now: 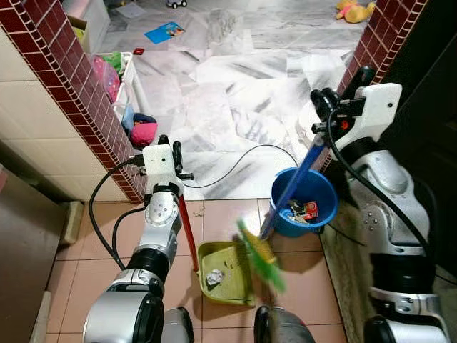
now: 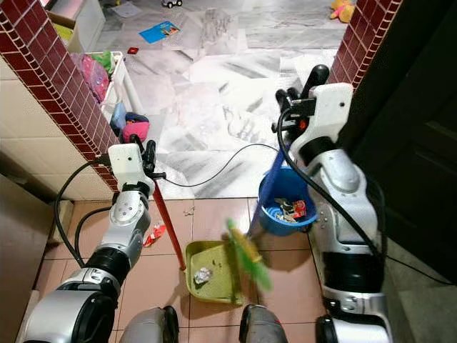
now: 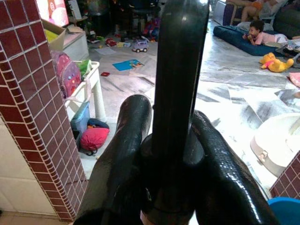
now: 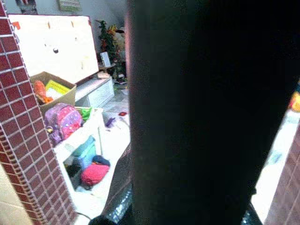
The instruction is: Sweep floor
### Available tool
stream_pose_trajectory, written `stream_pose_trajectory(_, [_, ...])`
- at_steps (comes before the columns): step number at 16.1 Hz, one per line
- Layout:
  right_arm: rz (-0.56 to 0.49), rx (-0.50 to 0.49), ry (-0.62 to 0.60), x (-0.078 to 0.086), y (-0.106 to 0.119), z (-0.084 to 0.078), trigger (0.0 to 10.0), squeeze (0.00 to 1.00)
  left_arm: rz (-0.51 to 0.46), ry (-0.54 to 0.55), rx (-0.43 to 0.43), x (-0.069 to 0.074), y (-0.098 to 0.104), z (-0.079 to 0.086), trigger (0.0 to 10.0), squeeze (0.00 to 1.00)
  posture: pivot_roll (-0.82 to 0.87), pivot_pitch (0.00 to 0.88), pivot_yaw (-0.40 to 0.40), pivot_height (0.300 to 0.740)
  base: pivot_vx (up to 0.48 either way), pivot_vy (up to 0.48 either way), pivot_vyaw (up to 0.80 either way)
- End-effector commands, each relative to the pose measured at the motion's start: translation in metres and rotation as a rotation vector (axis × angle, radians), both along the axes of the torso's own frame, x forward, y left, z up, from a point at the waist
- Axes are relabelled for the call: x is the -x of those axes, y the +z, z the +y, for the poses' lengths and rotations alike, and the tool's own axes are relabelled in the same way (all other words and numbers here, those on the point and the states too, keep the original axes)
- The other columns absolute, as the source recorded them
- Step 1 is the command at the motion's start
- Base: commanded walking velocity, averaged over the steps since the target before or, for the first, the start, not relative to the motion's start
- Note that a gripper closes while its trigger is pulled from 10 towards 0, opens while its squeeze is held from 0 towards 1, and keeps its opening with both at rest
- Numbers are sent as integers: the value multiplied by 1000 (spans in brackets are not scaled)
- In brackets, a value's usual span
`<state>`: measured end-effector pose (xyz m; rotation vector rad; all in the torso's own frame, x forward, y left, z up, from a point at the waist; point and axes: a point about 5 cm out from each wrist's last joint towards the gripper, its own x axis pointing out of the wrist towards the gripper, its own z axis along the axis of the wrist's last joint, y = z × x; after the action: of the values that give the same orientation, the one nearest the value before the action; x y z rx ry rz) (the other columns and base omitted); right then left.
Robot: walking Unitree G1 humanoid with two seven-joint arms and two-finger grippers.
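Nearest the camera, at 6 o'clock, the green dustpan lies on the tiled floor holding a crumpled scrap; the left pincer is clamped on its upright red handle. At 2 o'clock, the right pincer grips the blue broom handle, whose blurred green bristles meet the pan's right edge, beside the blue bucket.

Green dustpan, blue bucket

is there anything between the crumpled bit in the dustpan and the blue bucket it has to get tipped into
Yes. The broom head lies across the dustpan rim on the bucket side, and its blue handle slants up in front of the blue bucket. The crumpled scrap sits behind that, inside the pan.
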<state>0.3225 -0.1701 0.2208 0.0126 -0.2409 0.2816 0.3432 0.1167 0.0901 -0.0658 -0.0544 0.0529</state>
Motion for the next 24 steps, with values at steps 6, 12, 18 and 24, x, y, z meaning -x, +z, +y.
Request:
stream_pose_trajectory(6, [7, 123, -68, 14, -27, -4, 10000, 0, 63, -79, 50, 6, -11, 3, 10000, 0, -129, 126, 22, 740, 0, 0, 0])
stream_pose_trajectory(12, [161, 65, -220, 29, -81, 7, 10000, 0, 23, -106, 103, 21, 4, 25, 10000, 0, -106, 58, 77, 740, 0, 0, 0])
stream_pose_trajectory(18, [161, -3, -242, 13, -100, 22, 10000, 0, -4, -184, 77, 31, 8, 10, 10000, 0, -88, 0, 123, 740, 0, 0, -600])
stream_pose_trajectory(24, [183, 63, -234, 9, -116, 9, 10000, 0, -7, -200, 56, 37, 4, 13, 10000, 0, -49, 0, 46, 740, 0, 0, 0])
